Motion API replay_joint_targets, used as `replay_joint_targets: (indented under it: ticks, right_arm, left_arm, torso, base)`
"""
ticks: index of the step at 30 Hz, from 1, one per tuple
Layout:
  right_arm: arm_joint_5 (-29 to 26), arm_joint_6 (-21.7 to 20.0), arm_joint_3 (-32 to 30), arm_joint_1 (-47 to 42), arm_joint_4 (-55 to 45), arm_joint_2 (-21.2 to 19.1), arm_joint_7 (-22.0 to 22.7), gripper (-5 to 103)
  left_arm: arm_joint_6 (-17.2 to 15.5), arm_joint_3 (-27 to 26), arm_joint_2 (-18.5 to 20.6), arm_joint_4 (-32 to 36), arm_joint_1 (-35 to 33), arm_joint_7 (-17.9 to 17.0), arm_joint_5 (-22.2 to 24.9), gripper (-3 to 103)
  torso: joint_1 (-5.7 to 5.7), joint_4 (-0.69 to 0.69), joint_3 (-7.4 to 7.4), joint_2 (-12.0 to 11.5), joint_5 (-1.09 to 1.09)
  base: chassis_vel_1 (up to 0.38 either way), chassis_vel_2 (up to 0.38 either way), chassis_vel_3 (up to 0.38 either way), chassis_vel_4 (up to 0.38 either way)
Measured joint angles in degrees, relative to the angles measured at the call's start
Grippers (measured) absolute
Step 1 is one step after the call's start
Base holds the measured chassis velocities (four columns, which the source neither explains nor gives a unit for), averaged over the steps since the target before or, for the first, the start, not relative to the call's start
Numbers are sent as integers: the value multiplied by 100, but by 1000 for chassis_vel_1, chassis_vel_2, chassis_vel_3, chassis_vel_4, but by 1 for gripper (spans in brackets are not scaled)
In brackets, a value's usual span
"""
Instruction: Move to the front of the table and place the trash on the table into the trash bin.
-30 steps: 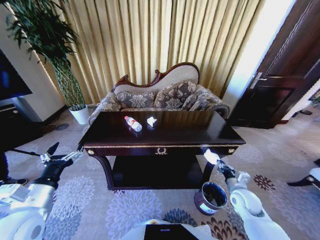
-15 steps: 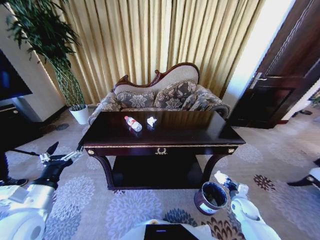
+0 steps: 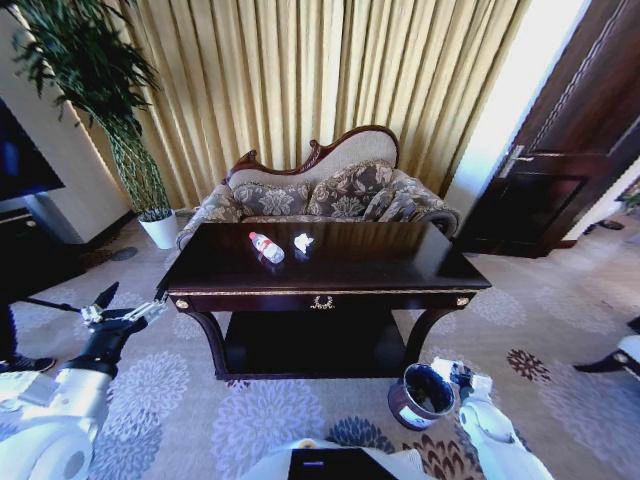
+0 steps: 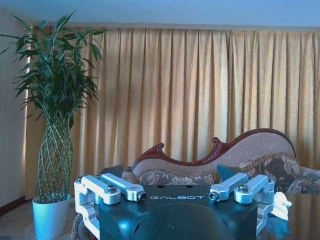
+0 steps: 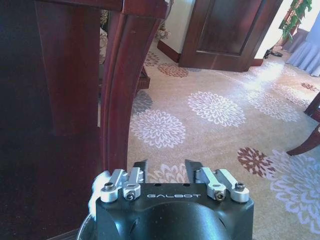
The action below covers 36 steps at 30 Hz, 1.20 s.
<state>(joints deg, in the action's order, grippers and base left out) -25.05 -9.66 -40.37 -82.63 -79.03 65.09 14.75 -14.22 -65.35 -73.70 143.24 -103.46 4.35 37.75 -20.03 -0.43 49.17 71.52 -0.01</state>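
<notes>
On the dark glossy table point(image 3: 380, 262) lie a clear bottle with a red cap point(image 3: 266, 247) and a crumpled white paper wad point(image 3: 303, 242). The round dark trash bin point(image 3: 421, 396) stands on the carpet by the table's front right leg. My right gripper point(image 3: 453, 376) hangs low at the bin's rim. In the right wrist view that gripper point(image 5: 165, 167) is open, with bare carpet between its fingers. Another white wad point(image 5: 97, 189) sits beside the gripper, outside its fingers, above the bin's rim point(image 5: 86, 231). My left gripper point(image 3: 124, 306) point(image 4: 170, 172) waits open, left of the table.
A patterned sofa point(image 3: 320, 192) stands behind the table, before gold curtains. A tall plant in a white pot point(image 3: 160, 228) is at the far left. A dark door point(image 3: 560, 170) is at the right. The table's curved leg point(image 5: 120, 85) rises close to my right gripper.
My right gripper came down from the table's front edge to the bin's rim, carrying a white wad. The wad now sits beside the open fingers. The left arm stayed still.
</notes>
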Motion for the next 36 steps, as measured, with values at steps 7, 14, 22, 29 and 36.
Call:
replay_joint_targets:
  ticks: [7, 14, 22, 29, 36]
  right_arm:
    - [-24, 6, -10, -38, -22, 56, 17, 66]
    - [-25, 16, -20, -69, -64, 106, 18, 97]
    - [-49, 31, -34, -85, -60, 111, 18, 100]
    - [-58, 34, -63, -105, -113, 129, 7, 100]
    - [-56, -20, -276, -204, -685, 107, -238, 100]
  left_arm:
    - [1, 13, -4, 0, 7, 10, -5, 100]
    - [6, -8, -1, 0, 3, 19, -5, 100]
    - [8, 0, -12, 0, 7, 30, -3, 100]
    - [8, 2, -18, 0, 11, 32, -2, 100]
    - [8, 21, -39, 0, 11, 32, -2, 100]
  torso:
    - [0, 0, 0, 0, -1]
    - [0, 0, 0, 0, 0]
    - [0, 0, 0, 0, 0]
    - [0, 0, 0, 0, 1]
    - [0, 1, 0, 0, 0]
  base:
    - [0, 0, 0, 0]
    - [0, 0, 0, 0]
    - [0, 0, 0, 0]
    - [0, 0, 0, 0]
    - [0, 0, 0, 0]
